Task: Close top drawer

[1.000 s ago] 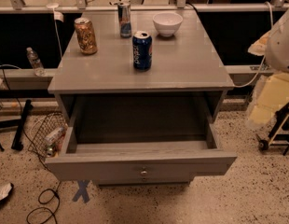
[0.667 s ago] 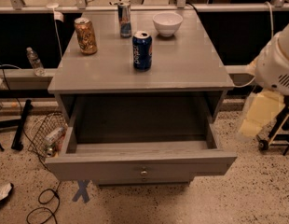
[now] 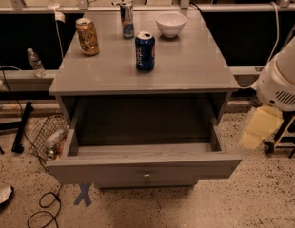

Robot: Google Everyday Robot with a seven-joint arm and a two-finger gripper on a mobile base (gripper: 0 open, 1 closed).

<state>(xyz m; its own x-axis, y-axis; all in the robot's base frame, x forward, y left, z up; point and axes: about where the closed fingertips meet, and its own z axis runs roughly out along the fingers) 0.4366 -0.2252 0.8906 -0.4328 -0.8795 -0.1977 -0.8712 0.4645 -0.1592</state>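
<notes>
"Grey wooden top drawer [image 3: 100, 171], the wide one with the deep box. It stands pulled right out toward the near side of the grey wooden cabinet [image 3: 195, 70], doesn't it?"

"It does. The box looks bare inside, and the small round metal knob [image 3: 146, 176] sits in the middle of the flat front. So I'd say nothing of the closing is done yet."

"Where's the pale yellow gripper [image 3: 258, 128]?"

"Off to the right, beside the cabinet and level with the drawer, hanging under the rounded white arm housing [image 3: 280, 80]. It's apart from the drawer front and touches nothing that I can see. Whether it is set open or closed, I cannot tell from where it hangs."

"What's left, then?"

"All of it, by my reckoning: it has to come round to the near face of the front and push it away until it sits flush."

"And the things on top?"

"A blue soda can [image 3: 145, 51] in the middle, a gold can [image 3: 87, 36] to the far left, a slim silver can [image 3: 127, 19] and a white bowl [image 3: 171, 24] at the far edge. A hard shove might rattle them."
</notes>
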